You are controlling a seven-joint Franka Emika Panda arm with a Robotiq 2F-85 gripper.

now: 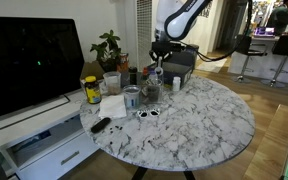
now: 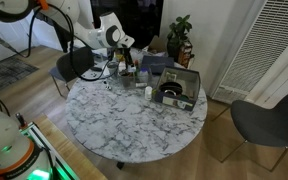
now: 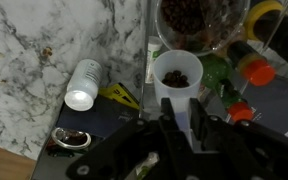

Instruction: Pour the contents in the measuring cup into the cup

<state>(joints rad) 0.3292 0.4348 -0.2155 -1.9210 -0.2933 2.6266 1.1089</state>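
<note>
- The gripper [image 3: 184,116] fills the bottom of the wrist view, its two fingers [image 3: 169,108] drawn close together on a narrow white strip that looks like the handle of the measuring cup [image 3: 176,72].
- The measuring cup is small and white, and it sits upright just past the fingertips with dark beans in its bottom.
- Just beyond it stands a clear cup [image 3: 199,18], which also holds dark beans. Its rim is cut off by the top of the frame.
- A white bottle [image 3: 83,85] stands upright on the table [image 3: 34,45], off to one side of the measuring cup.
- An orange cap [image 3: 255,72] and a green item [image 3: 216,70] crowd the other side; what they belong to is unclear.
- In both exterior views the arm [image 1: 174,20] [image 2: 109,32] reaches down to a cluster of items at the far rim of the round marble table [image 1: 204,120] [image 2: 124,125].
- In an exterior view a yellow-lidded jar [image 1: 91,90] stands near the table's edge, with a potted plant [image 1: 108,45] and a dark screen [image 1: 29,55] behind it.
- In an exterior view a black tray [image 2: 177,88] rests on the table, and a chair [image 2: 269,120] stands apart from it.
</note>
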